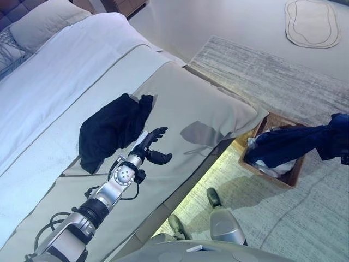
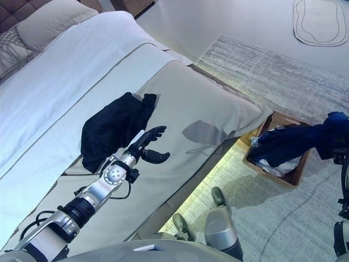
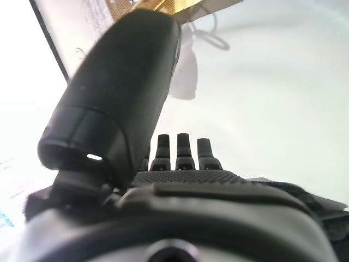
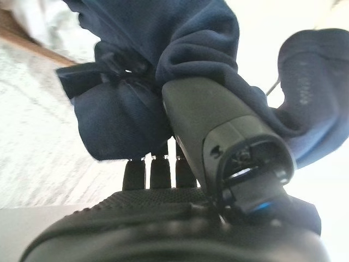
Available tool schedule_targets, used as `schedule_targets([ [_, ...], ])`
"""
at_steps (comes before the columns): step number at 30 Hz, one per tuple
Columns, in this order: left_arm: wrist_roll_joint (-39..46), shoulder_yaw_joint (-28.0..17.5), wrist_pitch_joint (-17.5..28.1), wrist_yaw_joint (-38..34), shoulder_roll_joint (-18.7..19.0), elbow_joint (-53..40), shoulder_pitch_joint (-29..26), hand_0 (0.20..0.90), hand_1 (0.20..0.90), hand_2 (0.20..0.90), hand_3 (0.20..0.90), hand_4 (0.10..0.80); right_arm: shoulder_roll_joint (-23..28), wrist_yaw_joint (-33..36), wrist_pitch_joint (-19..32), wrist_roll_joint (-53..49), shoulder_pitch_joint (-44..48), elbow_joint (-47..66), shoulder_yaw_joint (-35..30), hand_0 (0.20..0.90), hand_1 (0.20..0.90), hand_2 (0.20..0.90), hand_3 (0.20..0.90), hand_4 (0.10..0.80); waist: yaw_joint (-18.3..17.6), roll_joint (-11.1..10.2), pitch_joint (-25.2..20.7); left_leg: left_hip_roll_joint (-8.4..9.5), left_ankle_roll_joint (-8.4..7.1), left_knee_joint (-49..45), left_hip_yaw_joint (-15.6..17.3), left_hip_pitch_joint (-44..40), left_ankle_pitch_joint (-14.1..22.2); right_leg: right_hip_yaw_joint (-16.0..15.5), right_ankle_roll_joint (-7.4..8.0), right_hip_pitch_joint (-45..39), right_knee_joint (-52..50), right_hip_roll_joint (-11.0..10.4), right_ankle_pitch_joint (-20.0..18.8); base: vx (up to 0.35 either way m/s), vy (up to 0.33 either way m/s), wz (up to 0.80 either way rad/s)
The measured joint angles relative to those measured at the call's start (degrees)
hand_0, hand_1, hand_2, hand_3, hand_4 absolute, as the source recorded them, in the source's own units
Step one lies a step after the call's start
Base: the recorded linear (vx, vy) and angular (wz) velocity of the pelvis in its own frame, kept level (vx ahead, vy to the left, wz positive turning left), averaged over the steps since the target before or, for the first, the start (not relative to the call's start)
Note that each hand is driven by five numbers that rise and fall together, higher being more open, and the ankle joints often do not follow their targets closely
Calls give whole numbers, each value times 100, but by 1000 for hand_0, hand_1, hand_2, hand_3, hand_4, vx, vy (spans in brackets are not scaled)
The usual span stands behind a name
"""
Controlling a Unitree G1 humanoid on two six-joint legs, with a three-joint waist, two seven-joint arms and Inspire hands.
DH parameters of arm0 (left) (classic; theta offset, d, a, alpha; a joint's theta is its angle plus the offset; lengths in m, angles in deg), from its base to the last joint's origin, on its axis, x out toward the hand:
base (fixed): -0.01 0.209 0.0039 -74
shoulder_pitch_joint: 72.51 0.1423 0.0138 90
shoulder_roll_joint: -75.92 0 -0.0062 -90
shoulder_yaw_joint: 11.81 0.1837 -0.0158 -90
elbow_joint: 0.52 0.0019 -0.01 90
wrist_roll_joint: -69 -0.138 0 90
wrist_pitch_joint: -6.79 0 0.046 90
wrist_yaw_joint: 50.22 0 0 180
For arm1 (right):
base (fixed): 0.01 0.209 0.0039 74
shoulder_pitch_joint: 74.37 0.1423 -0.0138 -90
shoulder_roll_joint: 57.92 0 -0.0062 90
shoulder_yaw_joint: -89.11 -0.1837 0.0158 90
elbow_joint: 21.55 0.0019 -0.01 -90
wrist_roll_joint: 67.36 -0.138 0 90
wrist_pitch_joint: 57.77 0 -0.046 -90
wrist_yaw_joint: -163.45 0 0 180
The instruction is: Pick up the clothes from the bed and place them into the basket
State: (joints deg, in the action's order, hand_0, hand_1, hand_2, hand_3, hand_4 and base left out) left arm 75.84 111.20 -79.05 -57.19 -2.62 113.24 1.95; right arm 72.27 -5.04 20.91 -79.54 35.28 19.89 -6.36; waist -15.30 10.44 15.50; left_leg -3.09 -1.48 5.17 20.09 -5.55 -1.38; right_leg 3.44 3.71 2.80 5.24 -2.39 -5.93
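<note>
A black garment [image 1: 109, 131] lies crumpled on the beige bed cover [image 1: 207, 109]. My left hand [image 1: 142, 148] hovers just to the right of it, open and empty, with fingers straight and the thumb spread; it also shows in the left wrist view [image 3: 185, 180]. My right hand [image 4: 163, 218] is off the bed at the far right, shut on a navy garment [image 1: 289, 143]. The cloth wraps over its thumb [image 4: 218, 120]. The garment stretches from the hand down into the brown basket [image 1: 294, 176] on the floor, which holds white clothing [image 1: 272, 166].
The basket stands on a grey rug [image 1: 272, 71] beside the bed's foot corner. Pillows [image 1: 43, 22] lie at the head of the bed. A small oval mat [image 1: 311, 22] lies on the far floor.
</note>
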Motion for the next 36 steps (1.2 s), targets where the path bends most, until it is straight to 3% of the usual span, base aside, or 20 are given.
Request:
schedule_targets([
  [19,23,-8,8,4,10,-22,-16,900,900,900,900,800,-67,-55,338,45,3,12,1,900,900,900,900,800,204,-103,69,-4,-8,10,-147,-58,-5,-150,0,-127,0,-14,0,-10,-5,4],
  [29,23,-17,12,-5,7,-29,3,900,900,900,900,800,-176,129,352,126,-4,610,81,900,900,900,900,800,302,-176,114,4,-1,6,-302,-90,-11,-306,-1,-236,-2,-44,-2,-2,48,8],
  [36,25,-38,-15,-183,-15,-32,5,900,900,900,900,800,-631,206,368,144,74,1035,557,900,900,900,900,800,593,-376,130,12,1,7,-579,-61,-100,-570,-1,-336,-2,-81,-1,-2,23,19],
])
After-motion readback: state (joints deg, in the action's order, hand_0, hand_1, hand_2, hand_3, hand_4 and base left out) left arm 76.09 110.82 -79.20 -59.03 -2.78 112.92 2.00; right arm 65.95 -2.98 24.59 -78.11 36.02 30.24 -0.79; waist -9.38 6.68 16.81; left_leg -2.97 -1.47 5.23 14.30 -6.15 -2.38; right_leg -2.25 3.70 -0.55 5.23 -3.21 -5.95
